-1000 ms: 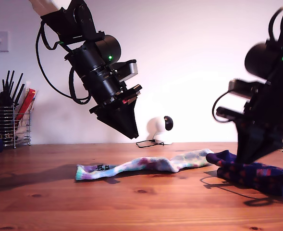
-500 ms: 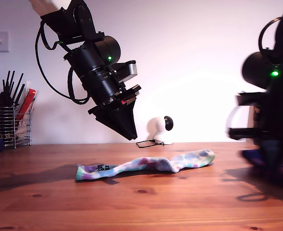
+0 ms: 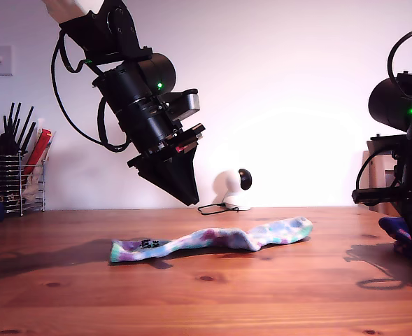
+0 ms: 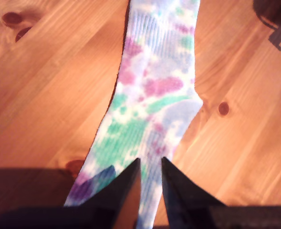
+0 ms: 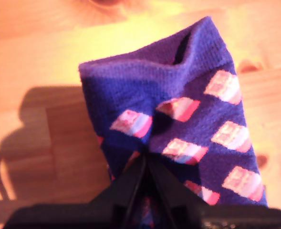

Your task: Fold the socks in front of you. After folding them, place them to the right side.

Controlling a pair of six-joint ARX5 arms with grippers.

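Second wrist view shows my second gripper (image 5: 147, 162) pinched tight on a bunched fold of the navy sock (image 5: 178, 119), its dark tips meeting with fabric gathered between them. That sock, deep blue with pink-orange diamonds, looks doubled over on itself, its open cuff facing away from the gripper, and it lies on the counter (image 5: 40, 62). In the exterior view this arm stands at that view's right edge, and only a small blue end of the navy sock (image 3: 394, 225) shows beside it, low on the counter (image 3: 206, 301) near its right end as that view shows it.

My first gripper (image 4: 150, 169) has its tips nearly together, with only a thin slit between them, and holds nothing; it hangs in the air above the tie-dye sock (image 4: 154, 95). In the exterior view it (image 3: 190, 196) is poised well above the counter, tip pointing down.

The tie-dye sock (image 3: 212, 240) lies stretched out full length across the middle of the counter, slightly humped (not flat, and not folded anywhere I can see).

I judge the task about half done: the navy sock appears folded and carried to the side, though not yet released. Left to do: let it go, then fold the tie-dye sock and move it alongside.
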